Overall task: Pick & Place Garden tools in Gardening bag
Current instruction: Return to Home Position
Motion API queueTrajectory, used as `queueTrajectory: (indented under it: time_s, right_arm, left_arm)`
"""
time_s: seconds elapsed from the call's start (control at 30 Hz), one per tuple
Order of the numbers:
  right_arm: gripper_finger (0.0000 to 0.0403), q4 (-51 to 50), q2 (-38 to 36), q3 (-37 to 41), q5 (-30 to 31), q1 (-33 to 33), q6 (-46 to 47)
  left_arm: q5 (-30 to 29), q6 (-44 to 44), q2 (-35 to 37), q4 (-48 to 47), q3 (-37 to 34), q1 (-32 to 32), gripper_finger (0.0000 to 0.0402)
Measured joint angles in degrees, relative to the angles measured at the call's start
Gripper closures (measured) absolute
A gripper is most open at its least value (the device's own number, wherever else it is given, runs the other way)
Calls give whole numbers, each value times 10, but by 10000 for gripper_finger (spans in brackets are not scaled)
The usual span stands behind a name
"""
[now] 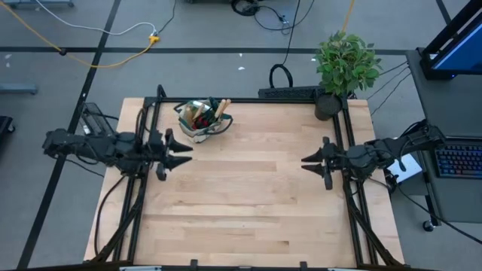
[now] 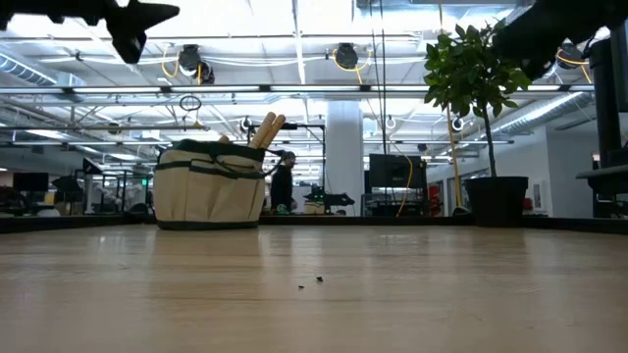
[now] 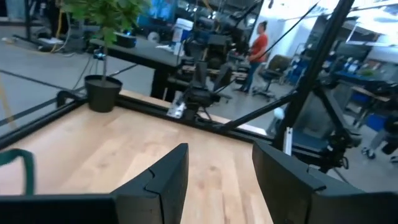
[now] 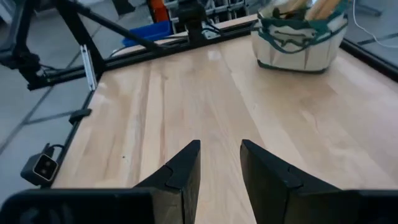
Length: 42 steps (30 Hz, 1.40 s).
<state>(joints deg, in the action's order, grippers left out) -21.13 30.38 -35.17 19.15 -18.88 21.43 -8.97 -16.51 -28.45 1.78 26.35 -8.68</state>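
Here, nearest to us, the left gripper (image 3: pixel 219 150) hangs above the wooden table (image 1: pixel 248 203) at its left edge, its fingers spread apart and gripping nothing. Facing it from the right edge, we see the right gripper (image 4: pixel 221 145) likewise released, a clear gap between its fingers and nothing held. Farther back, toward the table's rear left, the gardening bag (image 1: pixel 202 122) stands upright, and we make out wooden handles (image 2: pixel 266 128) poking up from its mouth. At the rear right corner stands the potted plant (image 1: pixel 345 60), well apart from the bag. Beyond the table, a person (image 3: pixel 257 46) stands in the room.
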Motion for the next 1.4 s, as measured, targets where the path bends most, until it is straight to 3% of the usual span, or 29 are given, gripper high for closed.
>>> queueTrajectory:
  time_s: [0.2, 0.4, 0.67, 0.97, 1.4]
  right_arm:
    - [298, -3, -64, 44, 0, 0, 20]
    - [298, -1, -132, 53, -13, 0, 0]
    - [298, -5, -182, 53, -74, 0, -9]
    - [298, 26, -191, 96, -73, 0, 15]
    - [298, 107, -218, 185, -71, 0, 54]
  left_arm:
    - [0, -1, 1, 118, -84, -9, 218]
    - [0, 13, 33, 131, -113, 4, 217]
    - [34, 43, 95, 66, -113, 23, 217]
    - [32, 40, 153, -40, -113, 23, 217]
    - [29, 67, 158, -76, -113, 23, 217]
